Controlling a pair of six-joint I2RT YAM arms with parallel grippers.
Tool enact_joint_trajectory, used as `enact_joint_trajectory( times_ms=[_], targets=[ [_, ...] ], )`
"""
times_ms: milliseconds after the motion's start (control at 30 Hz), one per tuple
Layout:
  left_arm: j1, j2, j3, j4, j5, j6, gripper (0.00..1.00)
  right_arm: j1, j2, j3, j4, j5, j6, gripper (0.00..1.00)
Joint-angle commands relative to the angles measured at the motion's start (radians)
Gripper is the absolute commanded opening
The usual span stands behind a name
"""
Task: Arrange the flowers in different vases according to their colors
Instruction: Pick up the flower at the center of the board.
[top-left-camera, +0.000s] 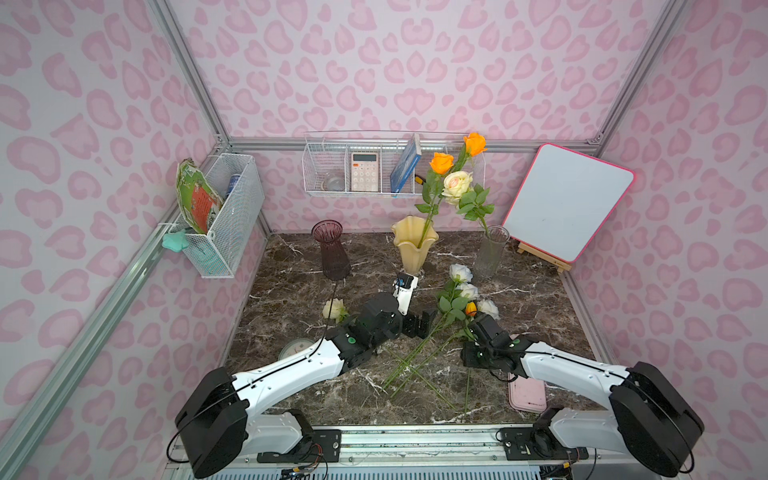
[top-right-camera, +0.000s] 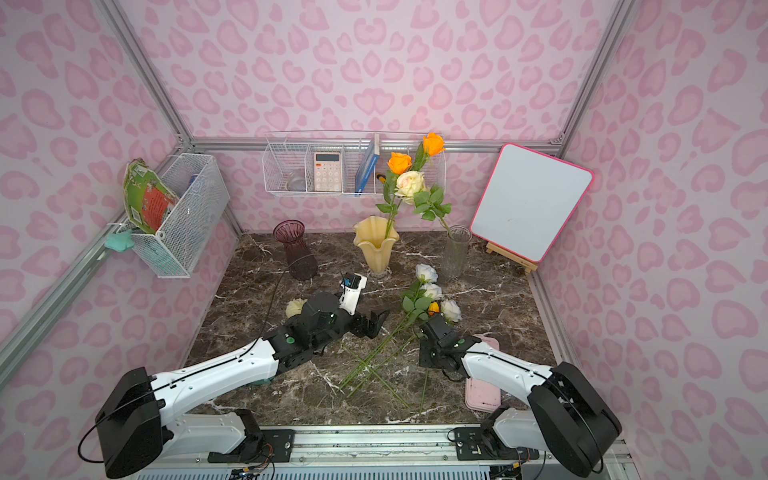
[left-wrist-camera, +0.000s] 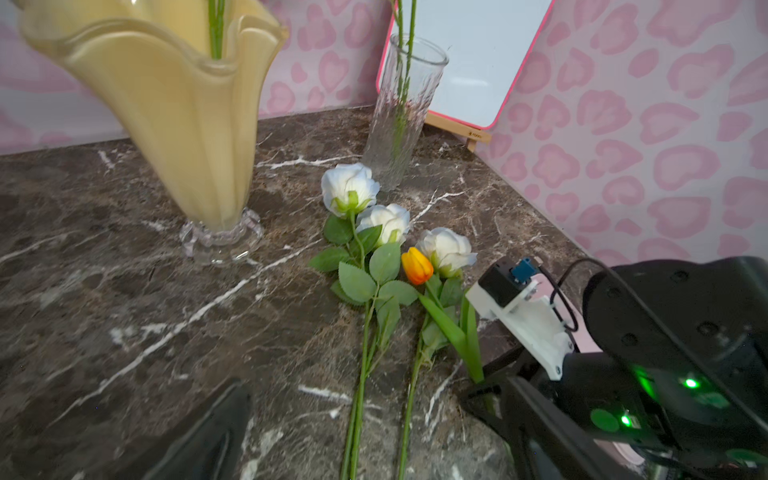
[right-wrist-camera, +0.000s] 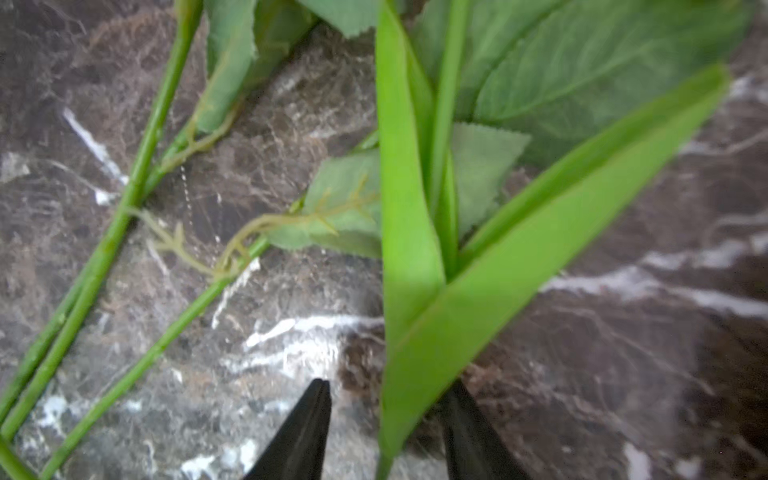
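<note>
Left end effector (top-left-camera: 419, 323), in front of the yellow vase (top-left-camera: 413, 249), gapes wide and empty. Front-right of that vase, on the desk (top-left-camera: 282, 291), the right end effector (right-wrist-camera: 387, 382) straddles the stem of the orange tulip (left-wrist-camera: 417, 266), jaws half apart, one finger not touching.

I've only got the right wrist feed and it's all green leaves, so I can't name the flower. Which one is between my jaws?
Observer: The small orange tulip bud.
Operator: Where does orange go?
Observer: An orange rose already stands in the yellow vase.
Operator: Is the left arm busy?
Observer: No, the left gripper is open and empty.
</note>
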Motion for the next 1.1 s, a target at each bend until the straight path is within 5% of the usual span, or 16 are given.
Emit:
enact_joint_trajectory(
  times_ms=[0, 167, 600, 867, 1067],
  targets=[
    [0.001, -0.05, -0.047, -0.086, -0.065, -0.036, 0.98, 0.004, 0.036, -0.005, -0.03, 0.02, 0.04, 0.29],
    [0.003, -0.11, -0.1, -0.2, -0.147, -0.121, 0.97, 0.055, 0.016, 0.068, -0.094, 0.097, 0.075, 0.04],
    [0.016, -0.129, -0.152, -0.292, -0.191, -0.2, 0.97, 0.337, -0.068, 0.697, -0.379, 0.393, 0.026, 0.0],
    [0.022, -0.072, -0.125, -0.274, -0.125, -0.202, 0.97, 0.321, 0.077, 0.911, 0.266, 0.614, -0.636, 0.0],
    [0.022, -0.025, -0.096, -0.274, -0.108, -0.191, 0.96, 0.216, 0.185, 0.848, 0.827, 0.57, -0.935, 0.0]
  ],
)
